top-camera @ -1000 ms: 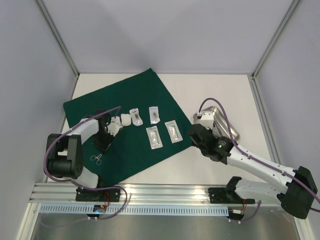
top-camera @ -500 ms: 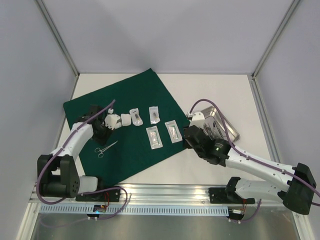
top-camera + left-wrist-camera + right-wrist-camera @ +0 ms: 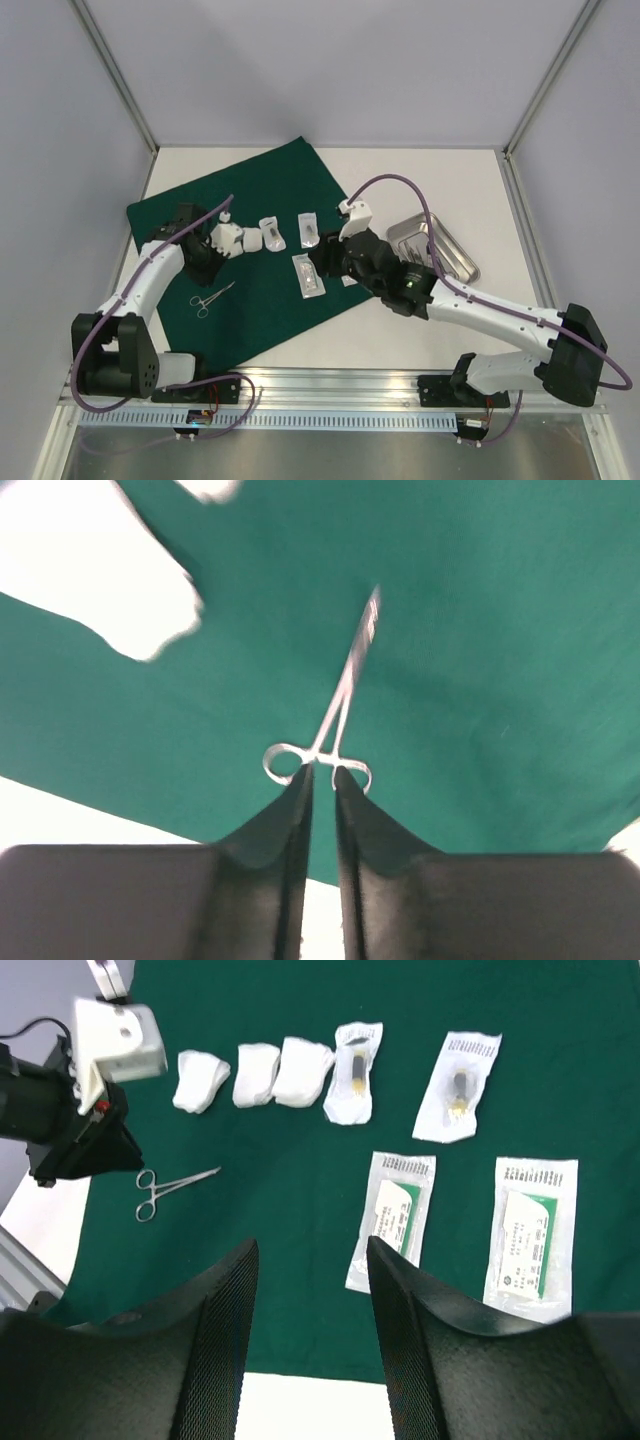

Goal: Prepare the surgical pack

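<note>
The dark green cloth (image 3: pixel 270 200) lies flat on the table. On it are steel forceps (image 3: pixel 212 297), three white gauze pads (image 3: pixel 255 1072) and several clear pouches (image 3: pixel 392 1220). My left gripper (image 3: pixel 205 262) hovers just above the forceps (image 3: pixel 340 705), which lie loose on the cloth past its tips; its jaws stand a narrow gap apart with nothing between them. My right gripper (image 3: pixel 312 1245) hangs part open and empty over the cloth's near edge, beside a pouch (image 3: pixel 308 273). The small steel tray (image 3: pixel 440 250) sits on the bare table to the right.
Blurred gauze (image 3: pixel 100 580) shows at the upper left of the left wrist view. The right arm (image 3: pixel 470 305) stretches across the table in front of the tray. Grey walls (image 3: pixel 60 120) and metal frame posts (image 3: pixel 120 80) enclose the table.
The forceps went up and to the right on the cloth, and my left gripper let go of them. My right arm swung left from the tray to over the cloth, jaws widening.
</note>
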Available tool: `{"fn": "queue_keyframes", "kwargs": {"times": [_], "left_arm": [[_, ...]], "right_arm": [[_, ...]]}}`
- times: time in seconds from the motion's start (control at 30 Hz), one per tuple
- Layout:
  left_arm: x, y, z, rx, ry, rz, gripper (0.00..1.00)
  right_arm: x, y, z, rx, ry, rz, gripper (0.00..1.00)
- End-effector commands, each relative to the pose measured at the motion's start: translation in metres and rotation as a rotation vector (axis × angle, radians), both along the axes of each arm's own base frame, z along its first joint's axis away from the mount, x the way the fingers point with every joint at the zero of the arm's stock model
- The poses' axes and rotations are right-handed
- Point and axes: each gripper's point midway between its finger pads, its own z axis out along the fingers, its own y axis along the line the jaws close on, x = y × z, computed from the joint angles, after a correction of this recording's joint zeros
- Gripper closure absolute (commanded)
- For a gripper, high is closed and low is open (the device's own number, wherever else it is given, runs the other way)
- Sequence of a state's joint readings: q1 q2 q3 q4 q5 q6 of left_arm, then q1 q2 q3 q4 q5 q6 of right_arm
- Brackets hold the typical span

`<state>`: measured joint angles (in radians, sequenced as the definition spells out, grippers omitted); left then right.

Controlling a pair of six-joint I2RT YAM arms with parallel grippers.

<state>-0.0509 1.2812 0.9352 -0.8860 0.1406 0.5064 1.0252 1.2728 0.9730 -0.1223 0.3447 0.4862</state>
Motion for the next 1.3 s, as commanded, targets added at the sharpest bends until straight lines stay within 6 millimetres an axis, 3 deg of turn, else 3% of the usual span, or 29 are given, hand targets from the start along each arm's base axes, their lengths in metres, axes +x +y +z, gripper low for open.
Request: {"fn": "queue_keyframes", "kwargs": {"times": [0.0, 0.1, 0.2, 0.3, 0.37, 0.53, 0.93, 1.13, 1.27], "left_arm": [[-0.006, 0.020, -0.016, 0.123, 0.016, -0.120, 0.75], [-0.009, 0.017, -0.026, 0.110, 0.059, -0.155, 0.70], [-0.010, 0.015, -0.043, 0.101, 0.075, -0.187, 0.72], [-0.001, 0.025, -0.056, 0.160, 0.045, -0.199, 0.74], [-0.005, 0.021, -0.064, 0.137, 0.080, -0.223, 0.74], [-0.014, 0.019, -0.079, 0.122, 0.138, -0.258, 0.74], [-0.005, 0.025, -0.090, 0.158, 0.131, -0.240, 0.83], [-0.003, 0.024, -0.084, 0.155, 0.127, -0.248, 0.81], [-0.006, 0.029, -0.094, 0.182, 0.163, -0.261, 0.78]], "right_arm": [[-0.007, 0.001, 0.002, 0.060, -0.003, 0.021, 0.50], [-0.013, -0.008, -0.015, 0.045, 0.027, 0.014, 0.50], [-0.018, -0.018, -0.032, 0.019, 0.042, 0.001, 0.50], [-0.019, -0.024, -0.040, -0.001, 0.039, -0.007, 0.50], [-0.019, -0.027, -0.045, -0.025, 0.037, -0.001, 0.50], [-0.017, -0.027, -0.049, -0.068, 0.027, 0.007, 0.50], [-0.013, -0.015, -0.055, -0.114, 0.037, 0.036, 0.50], [-0.013, -0.014, -0.052, -0.125, 0.047, 0.042, 0.50], [-0.015, -0.017, -0.051, -0.116, 0.054, 0.034, 0.50]]}}
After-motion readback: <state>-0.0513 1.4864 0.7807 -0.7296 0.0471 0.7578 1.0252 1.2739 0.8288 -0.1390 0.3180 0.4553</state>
